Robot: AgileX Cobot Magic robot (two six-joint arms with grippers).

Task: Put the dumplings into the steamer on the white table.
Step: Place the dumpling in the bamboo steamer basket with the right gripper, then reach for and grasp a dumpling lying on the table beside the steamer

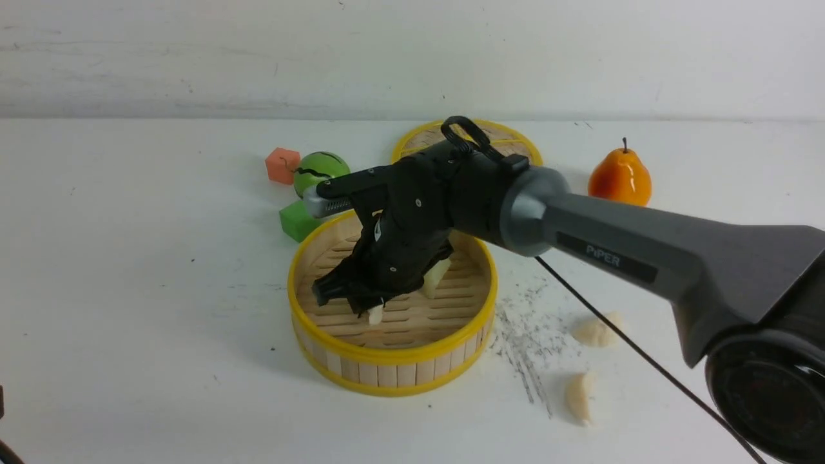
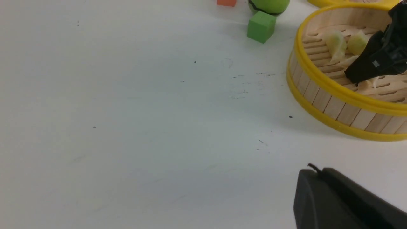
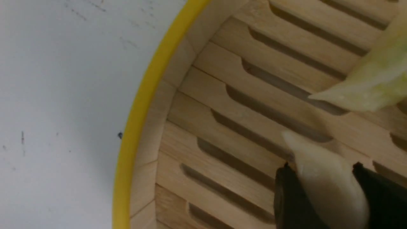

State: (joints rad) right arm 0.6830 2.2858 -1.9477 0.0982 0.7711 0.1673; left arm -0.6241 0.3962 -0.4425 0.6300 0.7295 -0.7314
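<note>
Grey PiPER-marked arm (image 1: 644,251), black hand (image 1: 370,308)

The steamer (image 1: 387,370) is pale slatted wood with yellow rims; some dumplings (image 1: 596,332) are cream-white, others pale green. The white counter (image 1: 129,290) carries dark grey scratches (image 1: 525,354).

Readable text: one entry. Front view: "PiPER" in pale grey letters on a dark label strip (image 1: 606,256). The strip runs along the grey forearm of my right arm (image 1: 696,258), on the right of the scene and near. A small white mark sits on the black body of my right gripper (image 1: 372,309), mid-scene, too small to read. The left wrist view shows a grey mark on that same body, blurred and not legible. Right wrist view: nothing readable.
</note>
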